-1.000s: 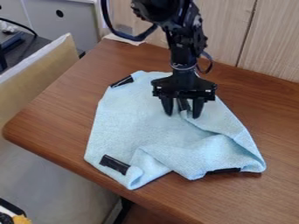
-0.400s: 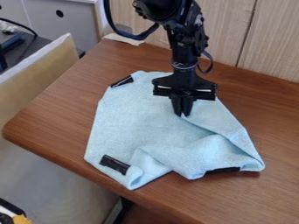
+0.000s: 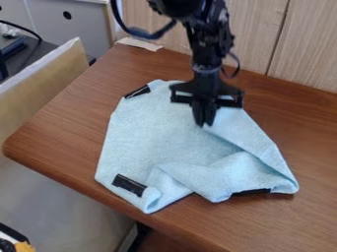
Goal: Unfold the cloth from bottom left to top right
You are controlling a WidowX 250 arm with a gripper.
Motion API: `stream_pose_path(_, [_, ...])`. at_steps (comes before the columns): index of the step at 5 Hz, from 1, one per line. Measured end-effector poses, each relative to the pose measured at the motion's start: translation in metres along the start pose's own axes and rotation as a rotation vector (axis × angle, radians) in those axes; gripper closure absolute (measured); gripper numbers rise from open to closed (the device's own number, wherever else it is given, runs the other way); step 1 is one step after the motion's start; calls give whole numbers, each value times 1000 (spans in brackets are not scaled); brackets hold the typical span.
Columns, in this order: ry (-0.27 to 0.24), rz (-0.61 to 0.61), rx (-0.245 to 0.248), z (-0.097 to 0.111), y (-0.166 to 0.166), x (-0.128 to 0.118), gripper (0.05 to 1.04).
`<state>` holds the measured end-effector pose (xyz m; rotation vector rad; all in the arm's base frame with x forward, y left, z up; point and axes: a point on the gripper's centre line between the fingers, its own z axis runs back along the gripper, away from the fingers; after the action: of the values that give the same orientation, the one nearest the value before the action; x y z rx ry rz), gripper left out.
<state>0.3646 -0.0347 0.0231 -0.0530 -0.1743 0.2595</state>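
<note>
The gripper hangs over the upper right part of the light blue cloth, its two fingers closed together on a corner of the folded layer. That layer slopes from the fingertips down toward the cloth's lower right corner. Black tape patches mark the cloth at the upper left, lower left and lower right. Wrinkles and a raised fold run across the lower middle and right. Whatever lies between the fingers is mostly hidden by them.
The brown wooden table has its left edge beside the cloth. A wood-grain panel stands behind it. A beige board leans at the left, and a pale scrap lies at the back edge.
The gripper's fingers, apart a second ago, have closed at the cloth's corner. Since then the gripper has risen slightly, and the upper right layer has lifted and shifted a little with it.
</note>
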Motion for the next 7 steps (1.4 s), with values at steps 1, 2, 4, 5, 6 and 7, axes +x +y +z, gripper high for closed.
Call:
stream_pose_path(1, [-31, -11, -42, 17, -23, 3, 1021])
stream_pose_path(2, [-73, -58, -72, 33, -58, 10, 1021])
stream_pose_path(4, [-119, -153, -189, 24, -131, 22, 1021])
stream_pose_path(5, [-155, -154, -189, 20, -143, 30, 1021])
stream_pose_path(6, [-108, -167, -172, -8, -146, 26, 1004])
stream_pose_path(7, [-77, -192, -144, -18, -148, 24, 857])
